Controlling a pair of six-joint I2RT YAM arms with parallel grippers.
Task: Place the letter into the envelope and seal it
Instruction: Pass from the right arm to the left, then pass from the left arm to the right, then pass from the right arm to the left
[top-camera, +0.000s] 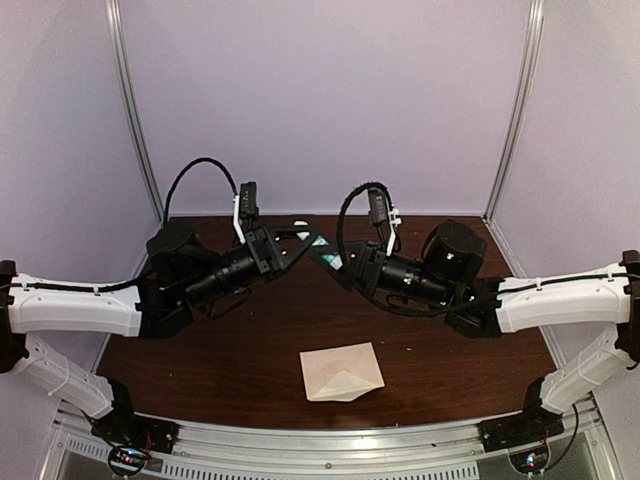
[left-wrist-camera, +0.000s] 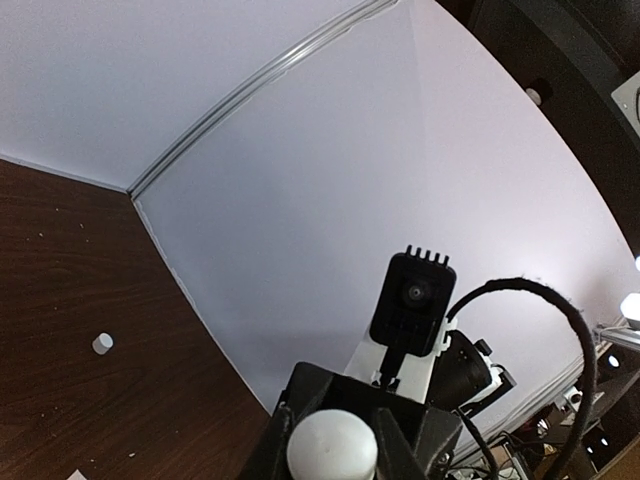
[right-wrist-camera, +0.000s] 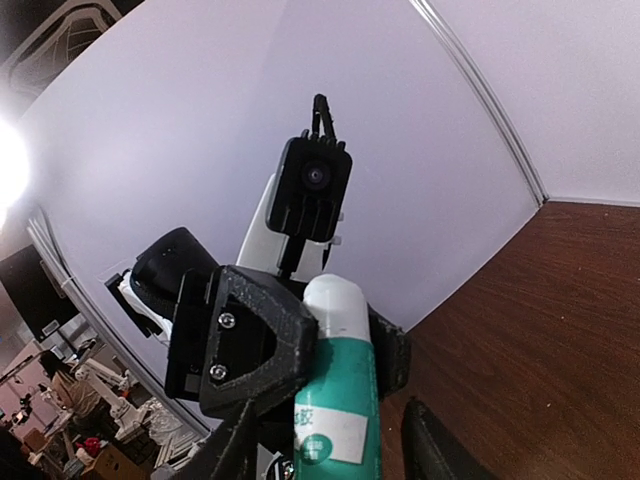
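Along the near edge runs a grey metal rail (top-camera: 330, 452), with both arm bases bolted toward its ends. Just past it, a little right of centre, the small pale beige-pink paper envelope (top-camera: 342, 372) lies flat on the dark brown wooden surface (top-camera: 200, 350). It touches nothing and sits close to the near edge, well inside the others. Bare wood lies open on all sides of it, widest to its left and toward the back. The white-shelled left arm (top-camera: 75, 305) and right arm (top-camera: 560, 300) extend in from the sides and hang above the middle of the surface, well apart from the envelope.

There the two sets of jaws meet tip to tip on a white-and-teal plastic glue stick (right-wrist-camera: 335, 380), held off the wood. The left jaws are narrow, pressed on the stick's rounded white cap (left-wrist-camera: 332, 448). The right jaws stand part open on either side of the teal body, with a gap showing beside one black finger (right-wrist-camera: 437, 450). Whether the other finger touches the tube I cannot tell.

Close to the foot of a wall, a small white cylinder (left-wrist-camera: 102, 343) stands alone on the wood. Pale lilac walls (top-camera: 320, 100) close the left, back and right edges.
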